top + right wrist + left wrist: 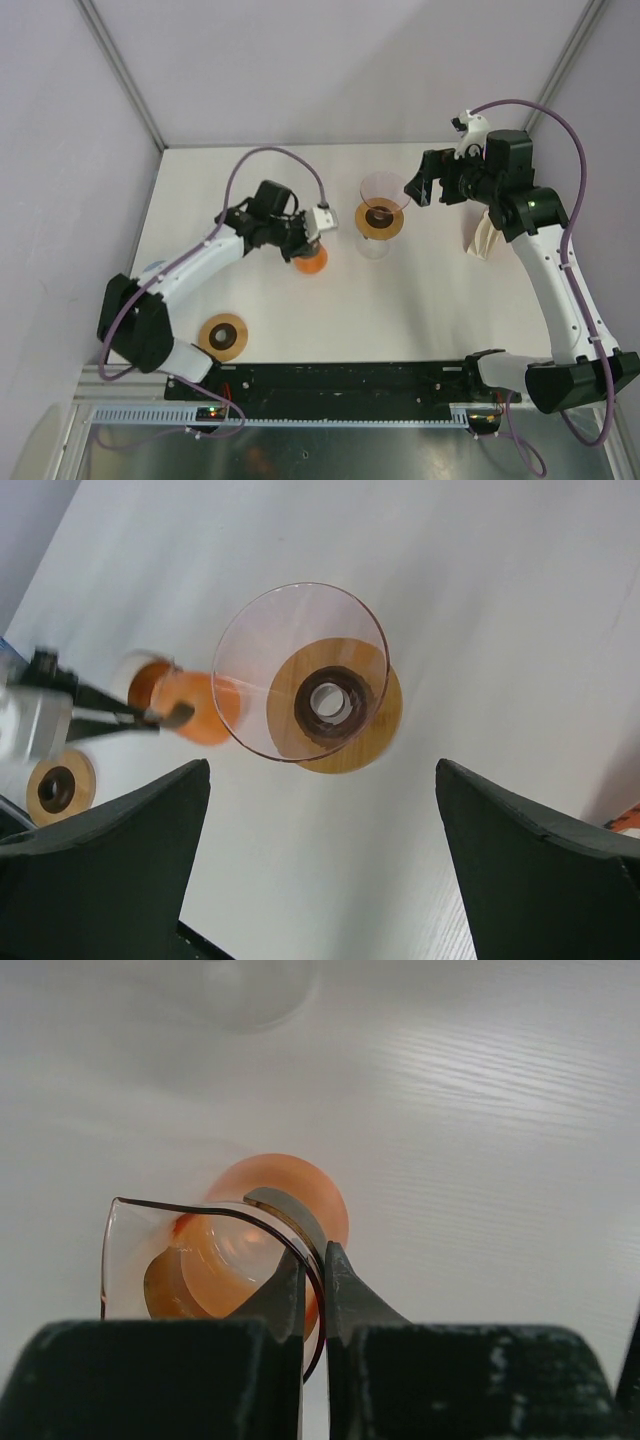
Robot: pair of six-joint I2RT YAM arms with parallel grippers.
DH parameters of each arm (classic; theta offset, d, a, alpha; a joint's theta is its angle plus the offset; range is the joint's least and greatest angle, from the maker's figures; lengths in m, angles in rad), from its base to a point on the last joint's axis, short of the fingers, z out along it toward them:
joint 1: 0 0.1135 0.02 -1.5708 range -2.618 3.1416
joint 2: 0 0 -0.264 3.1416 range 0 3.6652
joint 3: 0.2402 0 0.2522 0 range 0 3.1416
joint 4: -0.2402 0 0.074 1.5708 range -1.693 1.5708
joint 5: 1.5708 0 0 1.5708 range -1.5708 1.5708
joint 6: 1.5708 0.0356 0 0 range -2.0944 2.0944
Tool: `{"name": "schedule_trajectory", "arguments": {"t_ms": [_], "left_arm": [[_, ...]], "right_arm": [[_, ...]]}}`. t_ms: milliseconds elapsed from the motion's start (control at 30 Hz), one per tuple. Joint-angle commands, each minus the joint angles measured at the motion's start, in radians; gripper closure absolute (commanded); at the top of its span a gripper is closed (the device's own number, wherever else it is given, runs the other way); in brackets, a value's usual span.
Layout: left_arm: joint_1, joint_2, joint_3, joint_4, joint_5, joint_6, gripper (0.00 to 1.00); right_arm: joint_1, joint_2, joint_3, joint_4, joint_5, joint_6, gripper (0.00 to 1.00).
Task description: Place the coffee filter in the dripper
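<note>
A clear pinkish glass dripper (380, 205) with a round wooden collar stands upright mid-table; it also shows in the right wrist view (300, 670). My right gripper (420, 188) hovers just right of it, open and empty (322, 770). The coffee filter (483, 238), a pale folded paper, lies on the table at the right, partly hidden by my right arm. My left gripper (308, 250) is shut on the thin rim of an orange glass vessel (290, 1195), one finger inside the rim and one outside (313, 1250).
A second wooden ring (222, 336) with a dark centre lies near the left arm's base. White walls close the table at the back and sides. A black rail (340, 380) runs along the near edge.
</note>
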Motion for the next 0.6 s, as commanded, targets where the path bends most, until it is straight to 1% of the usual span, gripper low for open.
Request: {"name": "schedule_trajectory", "arguments": {"t_ms": [0, 100, 267, 333, 467, 500, 533, 567], "left_arm": [[-0.119, -0.128, -0.087, 0.023, -0.02, 0.002, 0.99], [-0.182, -0.178, -0.145, 0.022, -0.046, 0.018, 0.98], [-0.302, -0.213, -0.225, -0.009, -0.08, 0.098, 0.97], [-0.328, -0.21, -0.233, -0.031, -0.063, 0.114, 0.98], [-0.339, -0.203, -0.227, -0.061, -0.012, 0.138, 0.96], [-0.339, -0.203, -0.227, -0.065, -0.005, 0.145, 0.93], [-0.339, -0.201, -0.228, -0.068, -0.003, 0.153, 0.88], [-0.339, -0.199, -0.228, -0.071, -0.001, 0.158, 0.78]], "right_arm": [[0.002, -0.033, 0.005, 0.032, -0.036, 0.016, 0.01], [0.004, -0.036, 0.004, 0.032, -0.042, 0.02, 0.01], [0.008, -0.041, 0.004, 0.028, -0.045, 0.024, 0.01], [0.009, -0.042, 0.004, 0.028, -0.044, 0.024, 0.01], [0.009, -0.044, 0.004, 0.026, -0.041, 0.024, 0.01], [0.009, -0.044, 0.003, 0.025, -0.04, 0.023, 0.01], [0.009, -0.043, 0.004, 0.025, -0.039, 0.022, 0.01], [0.009, -0.044, 0.004, 0.024, -0.039, 0.022, 0.01]]}}
